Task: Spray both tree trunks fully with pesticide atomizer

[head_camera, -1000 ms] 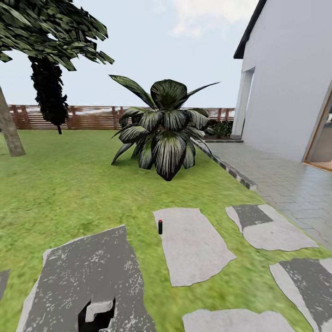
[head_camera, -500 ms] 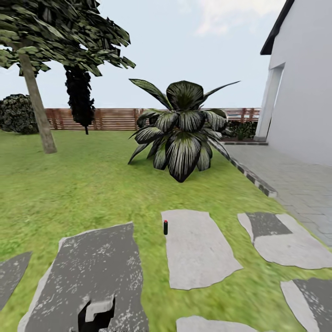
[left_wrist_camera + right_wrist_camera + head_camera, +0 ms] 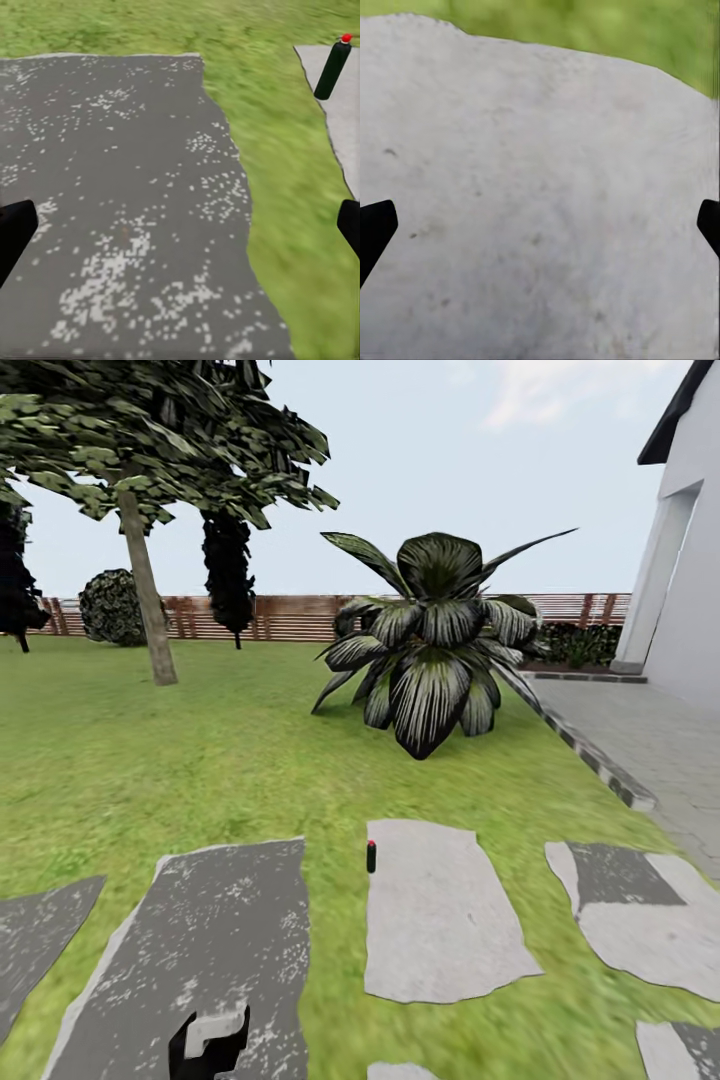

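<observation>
Panned left over the last second: the whole head view slid right, the house wall (image 3: pixel 690 610) now only at the right edge, and a tree (image 3: pixel 150 610) with a leaning grey-brown trunk came fully into sight far left on the lawn (image 3: pixel 200 760). That was my camera turning, not the things moving.

Pesticide atomizer (image 3: pixel 371 856) stood upright at the left edge of the pale stepping stone (image 3: pixel 440 910), in the middle distance, red cap up; nothing touched it. Left wrist view caught it too (image 3: pixel 332 69), well beyond my fingertips and off to one side.

Left pincer (image 3: pixel 180 232) was spread wide, dark fingertips (image 3: pixel 15 232) at both edges of its view, nothing between them, hanging over the dark speckled slab (image 3: pixel 200 960). Right pincer (image 3: pixel 540 229) likewise wide and empty, above pale stone (image 3: pixel 540 187).

Big striped-leaf plant (image 3: pixel 435 640) sat beyond the can; slat fence (image 3: pixel 300 617) closed the far side.

Judged myself in the approach stage: turning to line up can and trunk, both pincers held wide so either could take the can. Pickup not yet begun.
</observation>
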